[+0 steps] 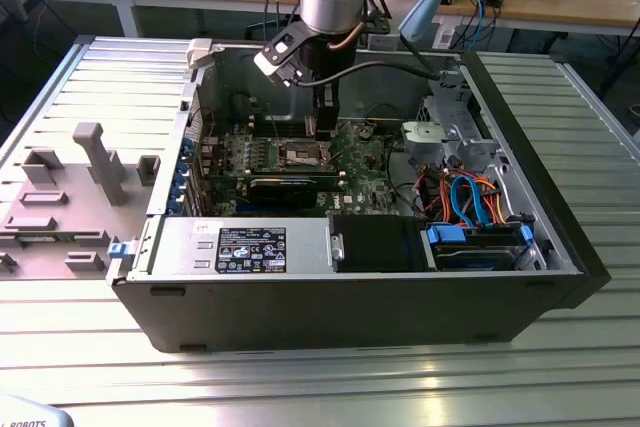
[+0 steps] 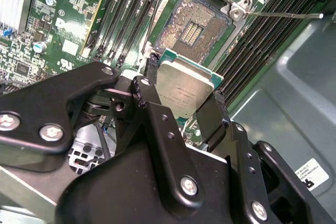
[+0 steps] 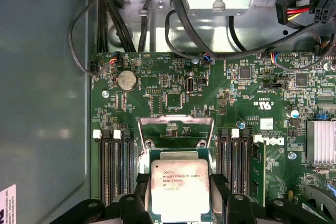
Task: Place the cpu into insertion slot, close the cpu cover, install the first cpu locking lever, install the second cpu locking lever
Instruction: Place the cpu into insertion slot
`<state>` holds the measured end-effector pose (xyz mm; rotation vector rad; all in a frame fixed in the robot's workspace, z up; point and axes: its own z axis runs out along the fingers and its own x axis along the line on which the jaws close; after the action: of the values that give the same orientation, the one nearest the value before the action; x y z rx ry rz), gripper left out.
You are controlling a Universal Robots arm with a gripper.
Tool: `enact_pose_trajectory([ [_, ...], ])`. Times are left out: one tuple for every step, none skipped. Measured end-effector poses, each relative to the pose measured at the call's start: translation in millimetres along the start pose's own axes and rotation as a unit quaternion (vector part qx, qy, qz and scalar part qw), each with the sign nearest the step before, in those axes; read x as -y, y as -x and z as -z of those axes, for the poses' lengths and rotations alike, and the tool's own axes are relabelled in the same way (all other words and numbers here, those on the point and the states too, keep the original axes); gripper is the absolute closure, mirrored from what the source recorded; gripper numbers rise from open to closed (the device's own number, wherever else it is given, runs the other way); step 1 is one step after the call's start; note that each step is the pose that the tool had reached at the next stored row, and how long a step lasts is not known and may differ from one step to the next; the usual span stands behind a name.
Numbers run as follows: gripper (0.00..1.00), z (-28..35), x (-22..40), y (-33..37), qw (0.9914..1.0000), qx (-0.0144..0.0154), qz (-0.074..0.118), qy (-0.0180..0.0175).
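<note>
The cpu [image 2: 181, 85] is clenched by its edges in the gripper [image 2: 182, 97], so it can be matched to the insertion slot [image 1: 303, 155], at seven o'clock from it in the exterior view; the cpu cover [image 3: 176, 121] is raised

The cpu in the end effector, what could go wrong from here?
The cpu hangs in the end effector over the open insertion slot; landing skewed could damage the bare contacts. It is pinched only at its edges, so it might slip. The raised cpu cover stands close to the path.
</note>
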<state>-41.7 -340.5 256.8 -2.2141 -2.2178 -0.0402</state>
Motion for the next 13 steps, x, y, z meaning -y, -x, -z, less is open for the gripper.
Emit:
enact_pose_trajectory([
  [0.46, -0.3, 0.6, 0.0, 1.0, 0.0, 0.0, 0.0],
  [0.46, -0.7, 1.5, 0.0, 1.0, 0.0, 0.0, -0.0001],
  [0.46, -0.9, 2.0, 0.0, 1.0, 0.0, 0.0, 0.0],
  [0.46, -1.2, 2.3, 0.0, 1.0, 0.0, 0.0, -0.0001],
  [0.46, -1.5, 2.6, 0.0, 1.0, 0.0001, 0.0, -0.0001],
  [0.46, -1.8, 2.9, 0.1, 1.0, 0.0001, 0.0, -0.0001],
  [0.46, -2.3, 3.3, 0.0, 1.0, 0.0, 0.0, 0.0],
  [0.46, -2.6, 3.8, 0.1, 1.0, 0.0, 0.0, -0.0001],
  [0.46, -3.0, 4.2, 0.1, 1.0, 0.0, 0.0, -0.0001],
  [0.46, -3.2, 4.4, 0.1, 1.0, 0.0001, 0.0, -0.0001],
  [0.46, -3.3, 4.6, 0.1, 1.0, 0.0001, 0.0, -0.0001],
  [0.46, -3.5, 4.8, 0.1, 1.0, 0.0, 0.0, -0.0001],
  [0.46, -3.7, 4.9, 0.1, 1.0, 0.0001, 0.0, -0.0001],
])
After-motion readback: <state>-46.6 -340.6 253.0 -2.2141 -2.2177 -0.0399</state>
